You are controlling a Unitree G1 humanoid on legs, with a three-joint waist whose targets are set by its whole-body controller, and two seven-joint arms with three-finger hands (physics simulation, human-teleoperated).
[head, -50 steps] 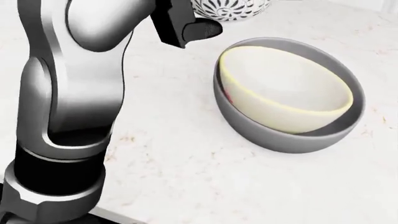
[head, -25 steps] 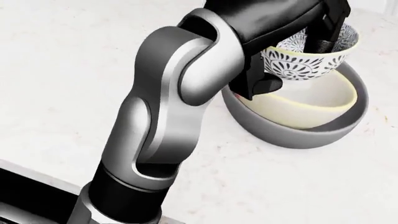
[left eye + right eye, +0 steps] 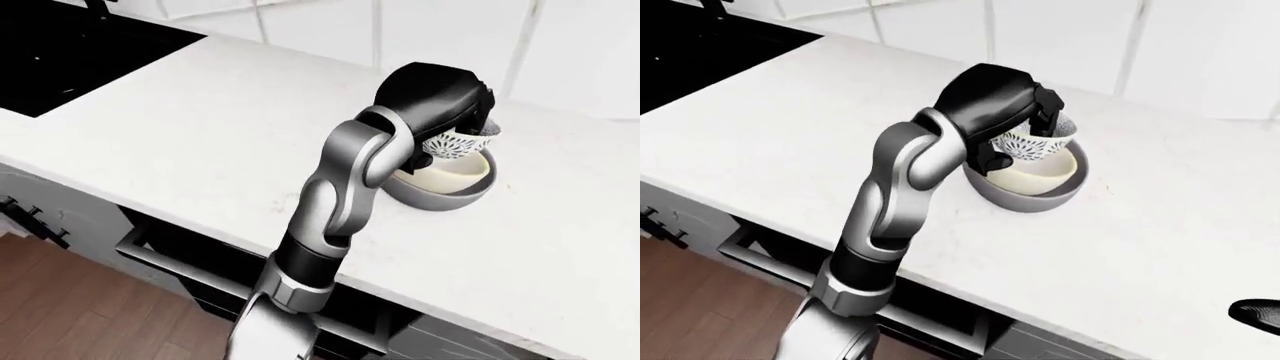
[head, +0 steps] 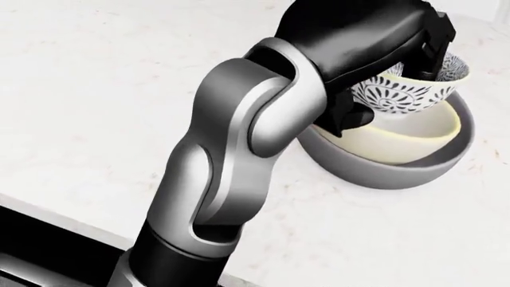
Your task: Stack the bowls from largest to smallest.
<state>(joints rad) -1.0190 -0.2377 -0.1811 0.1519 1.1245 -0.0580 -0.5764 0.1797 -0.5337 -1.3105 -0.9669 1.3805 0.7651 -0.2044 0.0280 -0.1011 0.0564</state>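
Note:
A grey bowl (image 4: 399,173) stands on the white counter (image 4: 95,89) with a cream bowl (image 4: 411,142) nested in it. A small black-and-white patterned bowl (image 4: 402,92) is held tilted above the cream bowl. My left hand (image 4: 426,57) is shut on the patterned bowl's rim, with one finger inside and the black palm over its left side. The same stack shows in the right-eye view (image 3: 1035,169). A black shape at the right-eye view's bottom right edge (image 3: 1255,315) may be my right hand; whether it is open or shut does not show.
A black cooktop (image 3: 70,52) is set into the counter at the left-eye view's top left. A white tiled wall (image 3: 450,30) stands behind the bowls. The counter's near edge (image 3: 150,217) has dark drawers under it, above a wooden floor (image 3: 60,322).
The left hand took hold of the patterned bowl, which stood apart at the top, and brought it over the cream bowl. The view has shifted slightly.

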